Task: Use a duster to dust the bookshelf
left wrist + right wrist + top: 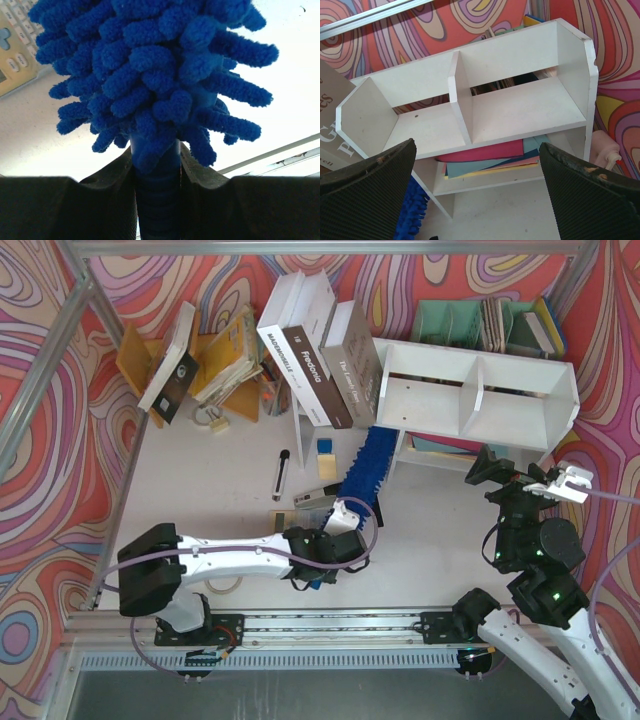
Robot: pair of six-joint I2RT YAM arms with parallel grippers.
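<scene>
The bookshelf (478, 400) sits at the far right of the table (200, 510), a white unit with 2 compartments split by a centre divider, its open side facing the arms. The right wrist view looks straight into it (470, 105), and a stack of pink, blue and yellow folders (490, 157) lies on the lower board under the compartments.

The duster (362, 470) runs on a slant from the left gripper (345, 525) up toward the shelf's left end. Its fluffy blue head ends just beside the left side wall, but I can't tell if it actually touches. In the left wrist view the noodle head (150, 75) fills most of the frame, and the left gripper (157, 175) is clamped tight on the short blue handle.

The right gripper (565, 480) hovers in front of the shelf's right end with nothing in it. Its jaws are spread wide, and the 2 black ribbed pads (365, 192) frame the shelf from either side.

Further out, a few big books (320, 350) lean against the shelf's left side. The teal file organiser (480, 325) stands right behind the shelf, the orange wooden book rack (215, 365) is off at the far left, and a black pen (281, 475) lies on the table near the duster
</scene>
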